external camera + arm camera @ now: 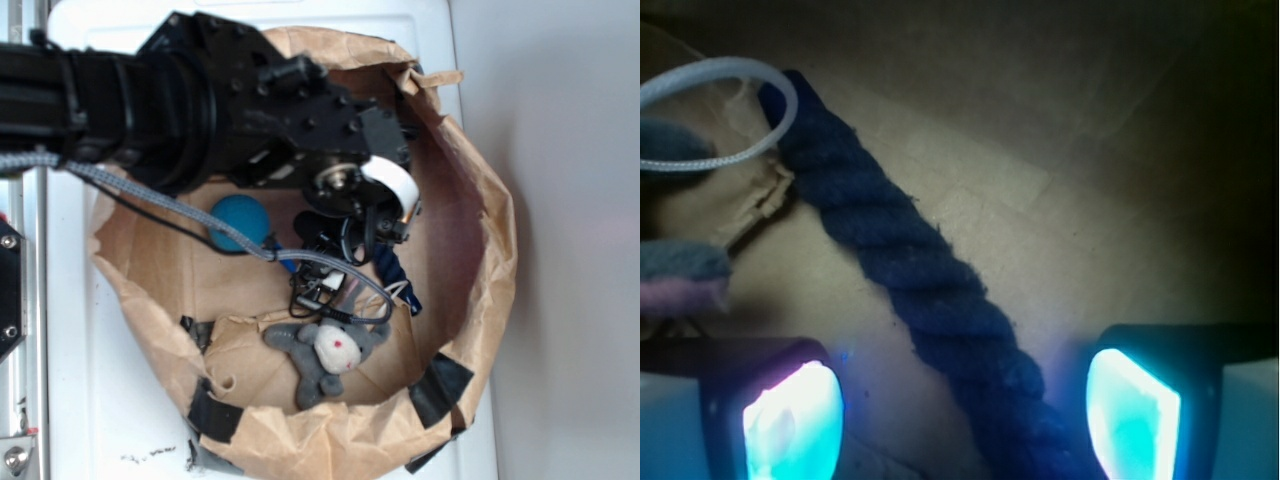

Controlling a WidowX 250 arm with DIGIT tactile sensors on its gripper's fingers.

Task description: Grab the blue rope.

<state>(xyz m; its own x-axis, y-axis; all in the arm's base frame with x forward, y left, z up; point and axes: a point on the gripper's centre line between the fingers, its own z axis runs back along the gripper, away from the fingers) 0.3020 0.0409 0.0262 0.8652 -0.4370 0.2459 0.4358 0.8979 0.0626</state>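
Straddling blue rope [940,290] with gripper [960,410], pads [790,420] spread wide either side, not yet touching, lined up for a pinch. Rope lying diagonal on brown paper liner [150,260], just beside grey plush toy [325,355], near teal ball [238,222].

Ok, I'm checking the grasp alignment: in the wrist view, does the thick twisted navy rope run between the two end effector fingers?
Yes, the thick twisted navy rope runs down between the two glowing fingers of the open end effector.

No text, label, brand or number is readable anywhere, though the exterior view is perhaps too blurred.
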